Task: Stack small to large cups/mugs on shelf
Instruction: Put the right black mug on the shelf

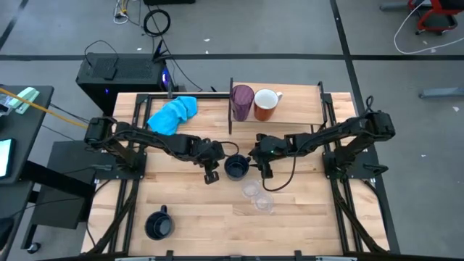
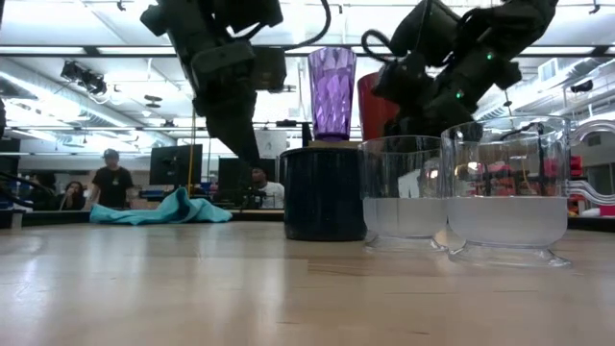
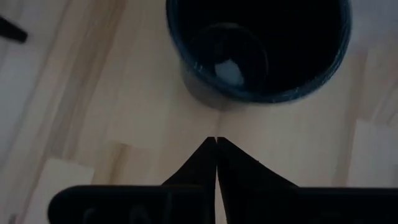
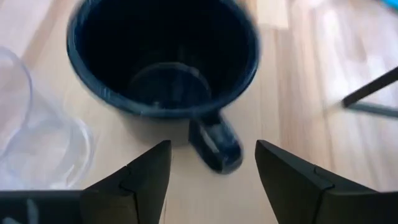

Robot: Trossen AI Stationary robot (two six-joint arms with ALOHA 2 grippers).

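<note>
A black mug [image 1: 235, 167] stands upright at the table's middle; it also shows in the low view [image 2: 322, 192]. My left gripper [image 1: 212, 174] is shut and empty just left of it, its tips [image 3: 216, 139] short of the mug's wall [image 3: 205, 93]. My right gripper [image 1: 262, 167] is open on the mug's right. Its fingers [image 4: 146, 171] stand on either side of the handle [image 4: 216, 146] without touching it. Two clear cups [image 1: 251, 191] [image 1: 262, 204] stand just near of the mug. A second black mug [image 1: 158, 223] stands near left. The purple tumbler [image 1: 241, 101] and orange mug [image 1: 266, 104] stand on the shelf [image 1: 297, 98].
A blue cloth [image 1: 174, 114] lies at the table's far left. The shelf's dark upright panel [image 1: 231, 109] stands just left of the tumbler. People show in the room beyond the table [image 2: 112, 178].
</note>
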